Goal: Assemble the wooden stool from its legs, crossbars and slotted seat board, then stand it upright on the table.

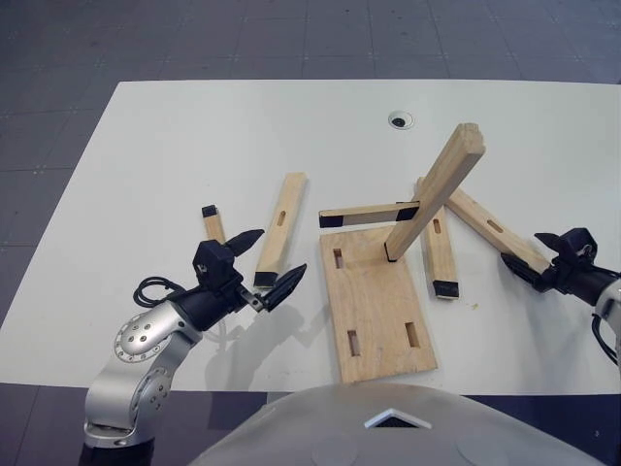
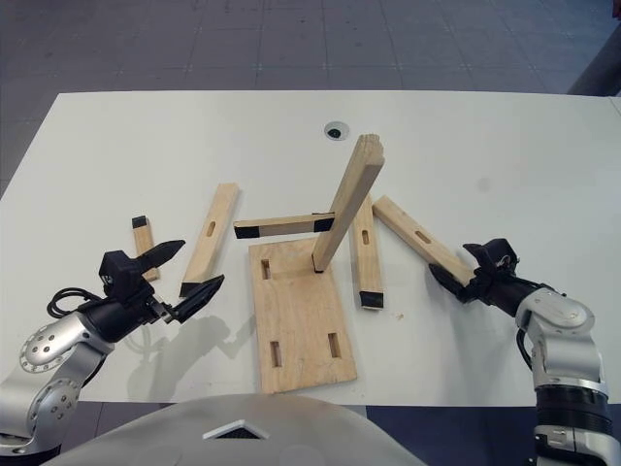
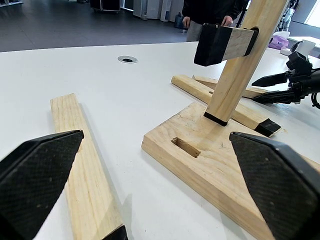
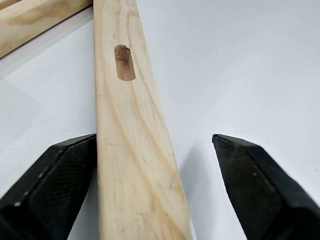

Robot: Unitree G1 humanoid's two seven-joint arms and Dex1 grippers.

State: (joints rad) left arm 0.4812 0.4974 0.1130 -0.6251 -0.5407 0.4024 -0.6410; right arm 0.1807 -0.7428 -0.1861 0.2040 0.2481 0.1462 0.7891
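Progress: seat board [image 1: 378,306] flat near bench's [image 1: 175,146] front edge, one leg [image 1: 435,189] upright in a corner slot, crossbar [image 1: 367,216] plugged into it; three legs and a short crossbar [image 1: 212,225] lie loose | left hand [image 1: 281,251] wide, empty | right hand [image 2: 449,260] wide; right wrist view adds: astride rightmost leg [image 4: 130,150], unclamped.
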